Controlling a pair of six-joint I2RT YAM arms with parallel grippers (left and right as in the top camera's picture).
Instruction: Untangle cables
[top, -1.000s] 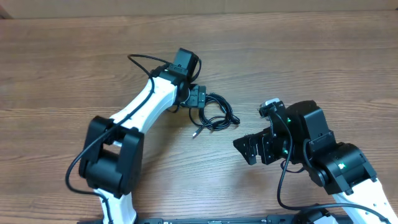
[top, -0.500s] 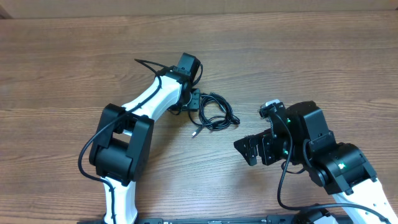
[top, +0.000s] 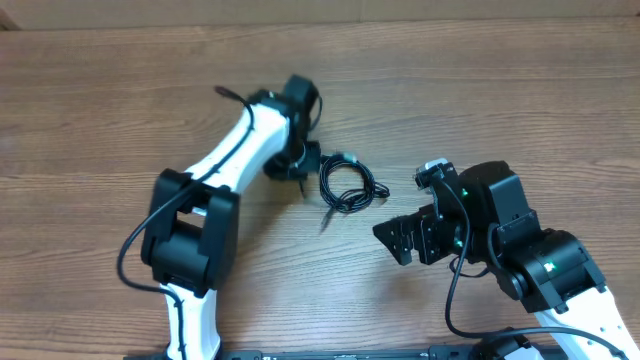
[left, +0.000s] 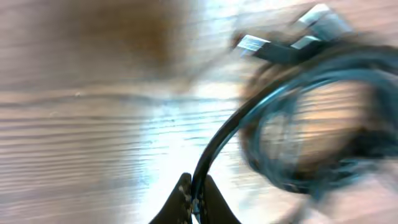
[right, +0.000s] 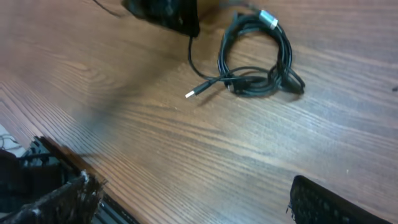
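Observation:
The cables (top: 347, 186) lie as a small coil of thin black cord at the middle of the wooden table (top: 480, 90). My left gripper (top: 303, 172) is at the coil's left edge, shut on one black strand (left: 219, 140) that rises from between its fingertips into the blurred coil (left: 311, 124). Silvery plug ends (left: 252, 43) show at the coil's far side. In the right wrist view the coil (right: 256, 59) has a loose end with a silvery tip (right: 191, 94). My right gripper (top: 396, 241) stands open, apart from the coil, with bare table between its fingers (right: 320, 202).
The left arm (top: 225, 165) reaches across the table's left half to the coil. The right arm's body (top: 520, 250) fills the lower right. The table's near edge (right: 118, 208) shows in the right wrist view.
My left gripper has gone from open to shut on a strand at the coil's left edge. The coil and its loose end have shifted slightly. The right arm has stayed put.

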